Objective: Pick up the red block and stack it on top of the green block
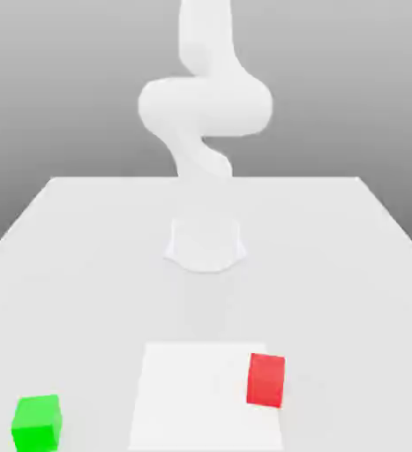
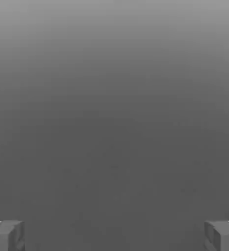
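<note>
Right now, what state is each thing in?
red block: resting on the table, free, toward the exterior view's right.
green block: on the table, nothing stacked on it, apart from the red block.
pincer: open, nothing between its fingers.

I see the red block (image 1: 266,380) upright on the table (image 1: 86,265), well apart from the green block (image 1: 37,423) toward the exterior view's left.

Red block (image 1: 265,380) on table (image 1: 86,265), exterior view's right of green block (image 1: 37,423), apparently well apart.
</note>
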